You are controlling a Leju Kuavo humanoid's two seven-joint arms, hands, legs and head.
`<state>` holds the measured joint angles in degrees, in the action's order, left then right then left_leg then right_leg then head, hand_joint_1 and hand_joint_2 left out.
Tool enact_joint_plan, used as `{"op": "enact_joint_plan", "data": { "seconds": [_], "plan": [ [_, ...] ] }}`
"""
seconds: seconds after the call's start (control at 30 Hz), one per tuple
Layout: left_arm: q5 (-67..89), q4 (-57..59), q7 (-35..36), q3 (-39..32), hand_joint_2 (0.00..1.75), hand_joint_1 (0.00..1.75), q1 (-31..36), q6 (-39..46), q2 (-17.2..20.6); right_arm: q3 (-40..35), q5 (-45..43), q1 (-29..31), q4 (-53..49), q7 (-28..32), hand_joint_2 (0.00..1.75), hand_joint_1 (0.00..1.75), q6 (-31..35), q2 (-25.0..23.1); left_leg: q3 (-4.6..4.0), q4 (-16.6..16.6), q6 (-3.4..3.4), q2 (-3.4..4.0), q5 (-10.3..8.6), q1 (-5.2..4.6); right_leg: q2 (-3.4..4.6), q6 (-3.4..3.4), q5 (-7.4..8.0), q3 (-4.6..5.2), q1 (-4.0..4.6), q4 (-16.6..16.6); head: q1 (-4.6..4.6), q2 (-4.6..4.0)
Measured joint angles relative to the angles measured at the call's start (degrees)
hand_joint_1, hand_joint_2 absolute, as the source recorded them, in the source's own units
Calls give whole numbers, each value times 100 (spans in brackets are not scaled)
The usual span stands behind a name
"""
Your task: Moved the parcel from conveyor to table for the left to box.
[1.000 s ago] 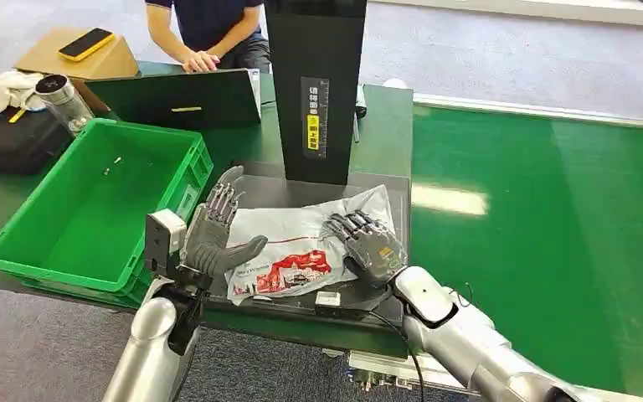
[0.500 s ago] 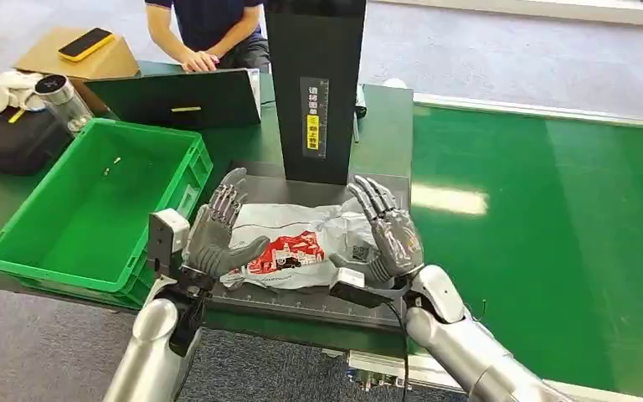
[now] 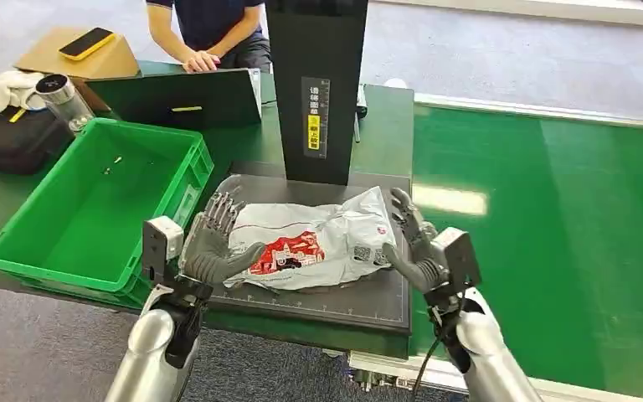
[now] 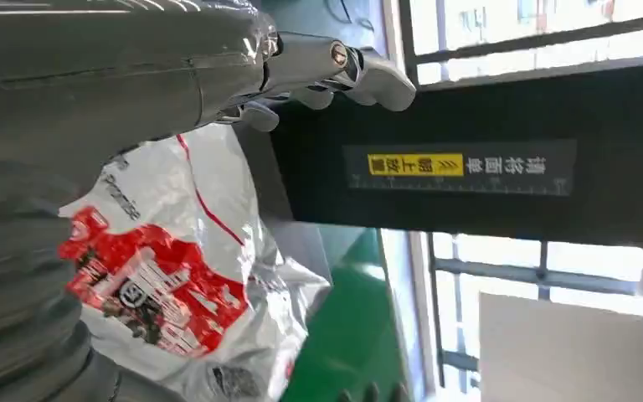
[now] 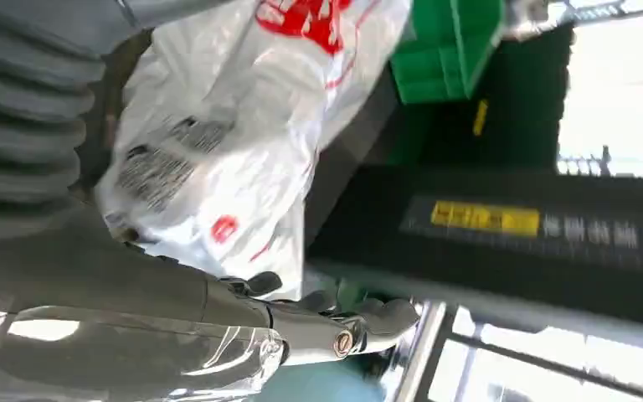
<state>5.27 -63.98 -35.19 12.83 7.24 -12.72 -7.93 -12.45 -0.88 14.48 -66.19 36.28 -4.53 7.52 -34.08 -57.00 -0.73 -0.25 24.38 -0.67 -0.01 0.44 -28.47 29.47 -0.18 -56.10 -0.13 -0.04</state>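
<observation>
Green crate point(image 3: 92, 209) at 9 o'clock on table point(image 3: 385, 126); left hand point(image 3: 211, 243) at parcel's 9 o'clock edge, fingers apart, thumb against bag; white parcel point(image 3: 314, 243) lies on dark mat point(image 3: 368, 293) before black post point(image 3: 318, 84); right hand point(image 3: 414, 243) at parcel's 3 o'clock edge, fingers spread, touching it; green conveyor point(image 3: 552, 251) at 3 o'clock.

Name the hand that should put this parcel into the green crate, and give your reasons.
Left. The left hand sits at the parcel's end nearest the green crate, thumb lying on the bag. The right hand is at the far end, with the whole parcel between it and the crate.
</observation>
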Motion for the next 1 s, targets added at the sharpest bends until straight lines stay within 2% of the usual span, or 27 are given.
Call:
{"op": "enact_joint_plan", "data": {
  "seconds": [0.17, 0.37, 0.9, 1.0],
  "plan": [
    [975, -327, 177, 68, 175, 0, -142, 731, -2, 1119, -81, -743, -757, 83, 175, 0, -438, -216, -1, 0, 2, 0, 3, 0, 1, 0, 0, 2, 0, 1, -2, 2],
    [1851, -673, 411, 251, 175, 0, -177, 1274, -59, 1867, 55, -1165, -1400, 11, 175, 0, -640, -483, 2, 0, 2, 2, 2, 0, 3, 0, 0, 1, 1, 0, -2, 2],
    [1894, -841, 435, 348, 175, 0, -197, 1300, -87, 2191, 94, -1315, -1691, -13, 175, 0, -666, -629, 3, 0, 2, 3, 2, 0, 4, 0, 0, 1, 0, 0, -2, 0],
    [2510, -843, 516, 387, 175, 0, -195, 1727, -87, 2206, 158, -1318, -1693, -24, 175, 0, -668, -649, 4, 0, 2, 3, 2, 0, 4, 0, 0, 2, 0, 0, -2, 0]
  ]
}}
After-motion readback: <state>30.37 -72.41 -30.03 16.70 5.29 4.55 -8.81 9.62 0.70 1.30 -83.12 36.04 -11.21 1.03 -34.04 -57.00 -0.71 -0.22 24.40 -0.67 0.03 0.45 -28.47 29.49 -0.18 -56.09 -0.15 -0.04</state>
